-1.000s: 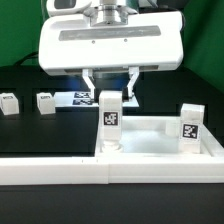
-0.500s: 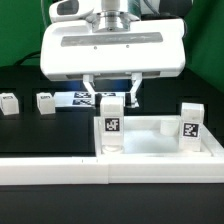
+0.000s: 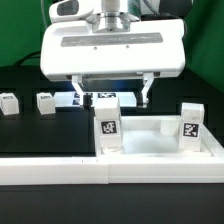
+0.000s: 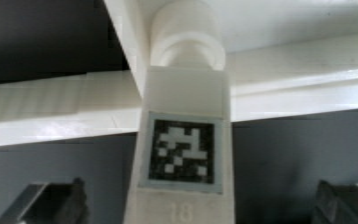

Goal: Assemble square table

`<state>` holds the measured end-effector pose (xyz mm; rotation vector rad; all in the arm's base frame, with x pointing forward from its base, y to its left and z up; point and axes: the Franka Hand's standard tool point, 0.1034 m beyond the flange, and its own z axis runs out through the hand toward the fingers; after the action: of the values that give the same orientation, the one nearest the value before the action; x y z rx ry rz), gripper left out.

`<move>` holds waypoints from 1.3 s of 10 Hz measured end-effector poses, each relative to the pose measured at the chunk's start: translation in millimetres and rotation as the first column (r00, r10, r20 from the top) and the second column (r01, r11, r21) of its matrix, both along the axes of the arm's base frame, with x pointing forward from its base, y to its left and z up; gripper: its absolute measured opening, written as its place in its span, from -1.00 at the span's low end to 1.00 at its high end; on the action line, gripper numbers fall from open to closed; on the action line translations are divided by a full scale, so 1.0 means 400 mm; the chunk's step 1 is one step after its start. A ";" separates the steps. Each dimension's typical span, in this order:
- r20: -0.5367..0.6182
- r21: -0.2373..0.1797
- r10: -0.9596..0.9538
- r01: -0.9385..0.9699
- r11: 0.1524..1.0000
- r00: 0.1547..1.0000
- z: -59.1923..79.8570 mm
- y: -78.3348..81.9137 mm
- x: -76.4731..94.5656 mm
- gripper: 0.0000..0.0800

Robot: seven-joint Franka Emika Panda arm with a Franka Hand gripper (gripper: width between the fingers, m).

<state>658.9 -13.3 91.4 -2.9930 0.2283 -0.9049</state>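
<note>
The square table top (image 3: 160, 148) lies on the black table at the exterior view's right, against the white rail. One white tagged leg (image 3: 107, 122) stands upright in its near-left corner, and a second leg (image 3: 190, 122) stands at its right corner. My gripper (image 3: 113, 93) is open just above and behind the first leg, with its fingers (image 3: 78, 95) spread wide on either side and not touching it. In the wrist view the same leg (image 4: 185, 150) fills the middle between the gripper's (image 4: 197, 205) dark fingertips (image 4: 51, 202), clear of both.
Two loose legs (image 3: 10, 103) (image 3: 45, 101) lie at the exterior view's left. The marker board (image 3: 72, 99) lies to the right of them. The long white L-shaped rail (image 3: 60, 170) runs along the front edge and borders the table top.
The gripper's fingers have spread apart and let go of the upright leg. The leg stays standing in the corner of the top.
</note>
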 end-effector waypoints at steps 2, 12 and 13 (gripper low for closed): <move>0.000 0.000 0.000 0.000 1.000 1.000 0.000 0.000 0.000 0.62; -0.513 0.193 0.118 -0.019 0.981 0.850 0.014 0.041 -0.032 0.62; -0.561 0.210 0.135 -0.017 0.977 0.816 0.014 0.044 -0.035 0.62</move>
<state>645.0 4.3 96.8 -2.9621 0.1787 0.0607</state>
